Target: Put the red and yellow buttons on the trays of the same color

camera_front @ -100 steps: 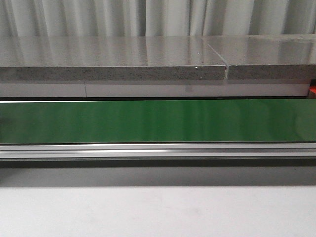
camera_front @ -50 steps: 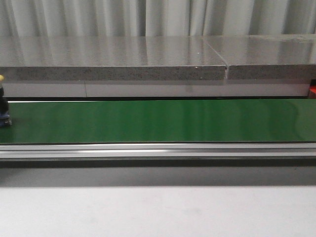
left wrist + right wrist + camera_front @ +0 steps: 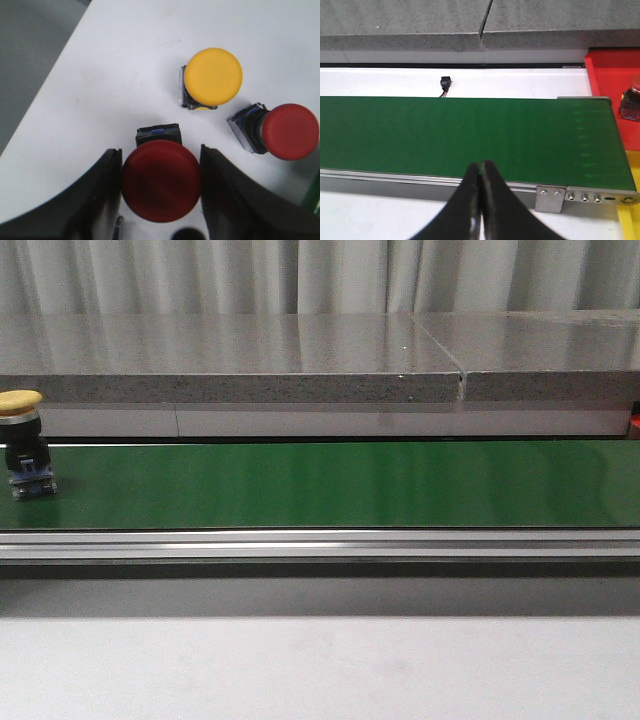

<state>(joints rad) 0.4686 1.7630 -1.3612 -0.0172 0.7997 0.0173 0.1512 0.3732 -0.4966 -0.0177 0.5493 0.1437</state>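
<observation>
Two buttons lie on the white table (image 3: 100, 75) under the left claw (image 3: 161, 181). A third, dark red button (image 3: 161, 180) sits directly between its two fingers (image 3: 95, 195), which stand apart on either side of the cap; they already grip it. Beyond the fingertips is a yellow button (image 3: 212, 76), and beside that a second red button (image 3: 287, 131) lying tilted. The right claw (image 3: 480, 172) is clenched and empty, waiting above the near edge of the green belt (image 3: 460, 135). Ahead and to its side I see a red tray (image 3: 610, 75) holding one button (image 3: 631, 102), and a yellow tray (image 3: 630, 220). Another yellow button (image 3: 25, 455) rides on the belt, far from the right claw. I judge the feeding step is in hand: the left claw has closed on the red cap.
</observation>
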